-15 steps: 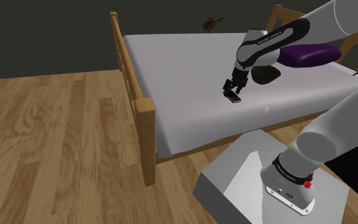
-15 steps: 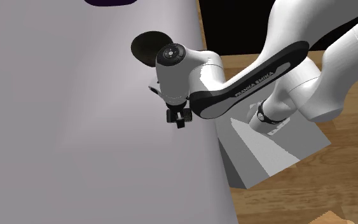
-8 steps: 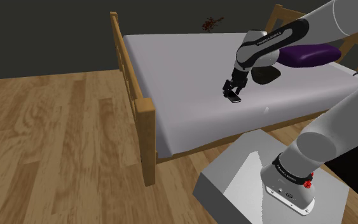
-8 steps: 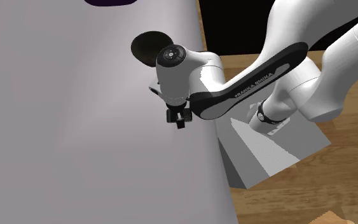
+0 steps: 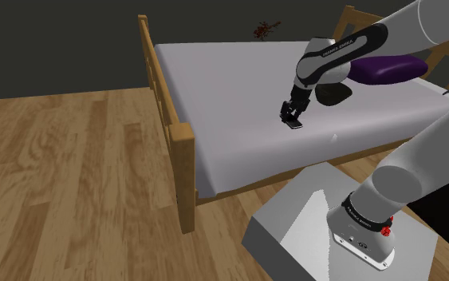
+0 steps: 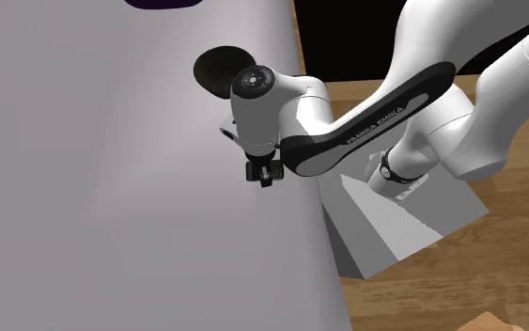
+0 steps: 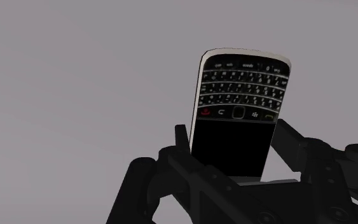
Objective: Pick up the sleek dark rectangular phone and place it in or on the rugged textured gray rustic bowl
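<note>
Phone (image 7: 238, 95), 1, clasped by gripper (image 5: 291, 114); 1 dark bowl (image 5: 336, 97) nearby on bed (image 5: 230, 88).

Shows on the phone (image 7: 238, 114) a glossy black screen, a pale silvery rim and small matt keys. Looks matt black and plastic-like on the tool (image 7: 234, 135). Reads as a smooth, matt pale-grey cover on the mattress (image 5: 230, 88), with light varnished wood for the bed frame (image 5: 184, 148). Gives the floor (image 5: 63, 176) grained wooden planks with a soft sheen. Leaves the bowl (image 5: 332, 95) dark and dull, the arm (image 5: 422, 168) smooth white.
</note>
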